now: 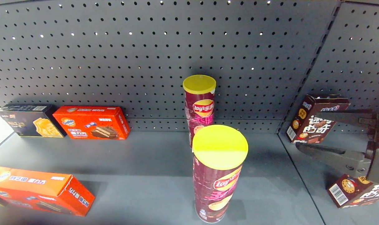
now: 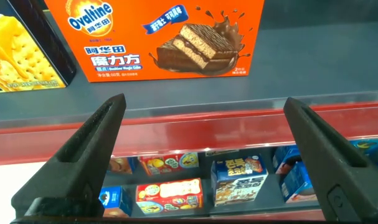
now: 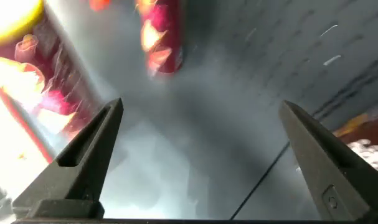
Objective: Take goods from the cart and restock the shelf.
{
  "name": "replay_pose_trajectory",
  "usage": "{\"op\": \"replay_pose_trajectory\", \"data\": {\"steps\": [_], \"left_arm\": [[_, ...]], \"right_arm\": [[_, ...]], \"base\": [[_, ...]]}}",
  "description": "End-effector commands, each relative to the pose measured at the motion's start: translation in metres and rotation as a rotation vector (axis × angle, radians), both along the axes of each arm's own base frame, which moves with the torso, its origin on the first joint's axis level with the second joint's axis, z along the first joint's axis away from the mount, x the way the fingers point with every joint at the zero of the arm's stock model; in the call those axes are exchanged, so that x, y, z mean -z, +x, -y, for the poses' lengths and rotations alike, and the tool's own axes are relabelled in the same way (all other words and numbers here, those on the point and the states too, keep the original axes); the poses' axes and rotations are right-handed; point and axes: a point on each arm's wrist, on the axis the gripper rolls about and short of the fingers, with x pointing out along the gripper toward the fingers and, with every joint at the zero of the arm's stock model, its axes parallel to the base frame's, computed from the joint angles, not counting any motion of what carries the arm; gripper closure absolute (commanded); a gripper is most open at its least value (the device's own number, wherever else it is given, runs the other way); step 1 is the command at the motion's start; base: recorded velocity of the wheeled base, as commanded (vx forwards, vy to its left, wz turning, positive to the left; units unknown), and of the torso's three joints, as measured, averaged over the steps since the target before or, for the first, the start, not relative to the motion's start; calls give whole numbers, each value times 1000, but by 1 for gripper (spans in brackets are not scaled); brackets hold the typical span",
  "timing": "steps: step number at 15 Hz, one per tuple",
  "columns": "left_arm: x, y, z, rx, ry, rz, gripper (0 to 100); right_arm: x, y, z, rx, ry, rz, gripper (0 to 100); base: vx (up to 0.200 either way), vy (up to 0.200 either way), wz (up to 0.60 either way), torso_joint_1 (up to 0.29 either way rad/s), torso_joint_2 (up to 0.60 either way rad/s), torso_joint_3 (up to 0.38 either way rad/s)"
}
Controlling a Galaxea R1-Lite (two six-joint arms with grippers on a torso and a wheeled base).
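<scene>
Two tall chip cans stand on the gray shelf point(image 1: 139, 162). The front can point(image 1: 219, 181) is close to us. The back can point(image 1: 199, 106) is behind it, by the back wall point(image 1: 114, 47). The right gripper point(image 1: 307, 129) is off to the right of the cans, near a brown cookie box point(image 1: 305, 120). Its jaws are wide, with nothing in them. The left gripper point(image 2: 204, 101) is in front of an orange box point(image 2: 176, 37) on the shelf. Its jaws are wide too, with nothing in them. Small boxes point(image 2: 170, 196) sit lower down.
</scene>
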Motion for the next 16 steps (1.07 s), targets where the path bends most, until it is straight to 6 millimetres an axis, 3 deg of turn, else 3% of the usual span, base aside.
{"op": "replay_pose_trajectory", "data": {"steps": [1, 8, 11, 16], "left_arm": [[0, 0, 0, -1, 0, 0, 0], [0, 0, 0, -1, 0, 0, 0], [0, 0, 0, -1, 0, 0, 0], [0, 0, 0, -1, 0, 0, 0]], "right_arm": [[-11, -3, -3, -74, -50, -102, 0], [-13, 6, -33, -194, -103, -172, 0], [-2, 8, -47, -230, -187, -267, 0], [24, 27, -67, -143, -286, -326, 0]], "base": [[0, 0, 0, 0, 0, 0], [0, 0, 0, 0, 0, 0], [0, 0, 0, 0, 0, 0], [0, 0, 0, 0, 0, 0]]}}
